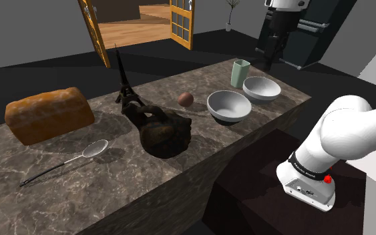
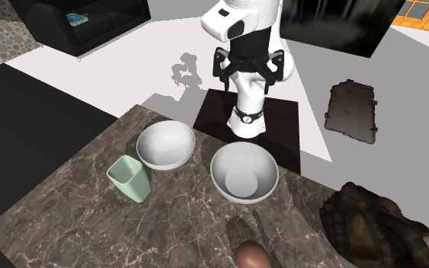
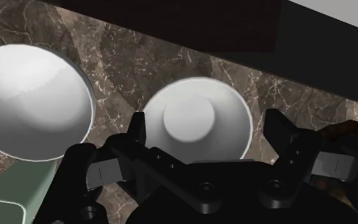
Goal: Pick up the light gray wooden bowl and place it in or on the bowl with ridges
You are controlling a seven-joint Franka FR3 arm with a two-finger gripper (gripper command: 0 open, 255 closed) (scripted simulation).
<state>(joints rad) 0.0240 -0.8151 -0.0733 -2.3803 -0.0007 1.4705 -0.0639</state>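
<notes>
A ridged bowl [image 1: 228, 105] [image 2: 243, 173] with a flat bottom stands on the marble counter [image 1: 113, 173]. A light grey bowl [image 1: 261, 88] [image 2: 165, 145] sits beside it, next to a pale green cup [image 1: 240, 72] [image 2: 130, 179]. My black gripper [image 1: 268, 59] [image 2: 247, 72] hangs high above both bowls, open and holding nothing. In the wrist view the gripper [image 3: 208, 127] frames the ridged bowl [image 3: 199, 121] far below, between its spread fingers. The grey bowl [image 3: 31, 102] and the cup [image 3: 12, 197] lie off to one side.
A small reddish-brown ball [image 1: 185, 99] [image 2: 251, 255] lies near the ridged bowl. A dark brown lumpy object [image 1: 163, 133] [image 2: 372, 224], an Eiffel tower figure [image 1: 125, 83], a bread loaf [image 1: 49, 115] and a spoon [image 1: 79, 157] occupy the counter toward the shoulder view's left. The counter edge runs beside the stand.
</notes>
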